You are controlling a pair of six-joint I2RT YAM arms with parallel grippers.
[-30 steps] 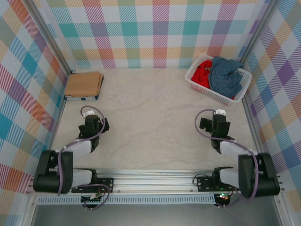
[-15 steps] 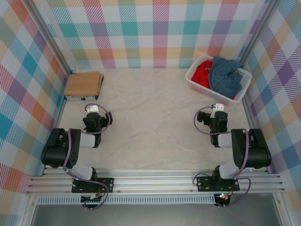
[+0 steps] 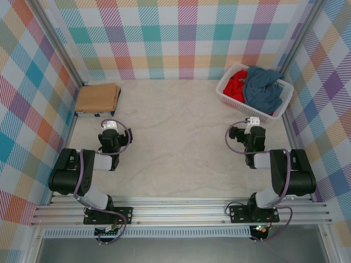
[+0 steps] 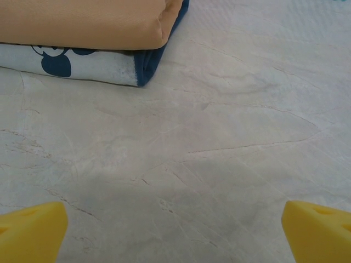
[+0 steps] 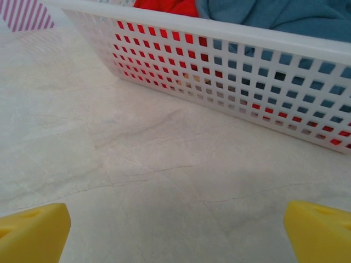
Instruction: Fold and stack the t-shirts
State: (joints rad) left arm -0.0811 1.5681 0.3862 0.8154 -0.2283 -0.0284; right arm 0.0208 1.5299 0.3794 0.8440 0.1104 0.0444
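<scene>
A folded tan t-shirt [image 3: 97,97] lies at the table's far left on top of a folded navy one. In the left wrist view the tan shirt [image 4: 82,22] covers the navy shirt [image 4: 143,68], whose white panel with a blue graphic faces me. My left gripper [image 3: 111,131] stands open a little short of this stack, its yellow fingertips [image 4: 33,230] wide apart over bare table. A red t-shirt [image 3: 236,85] and a grey-blue t-shirt [image 3: 262,87] lie crumpled in the basket. My right gripper [image 3: 253,130] is open just in front of the basket, with nothing between its fingertips [image 5: 33,230].
The white slatted basket [image 3: 226,92] stands at the far right corner; its near wall [image 5: 230,66] runs across the right wrist view. Plaid walls enclose the table on three sides. Marble-patterned table surface [image 3: 175,137] lies between the arms.
Both arms have unfolded and carried their wrists away from the near edge, the left toward the folded stack and the right toward the basket. Both grippers stayed open.
</scene>
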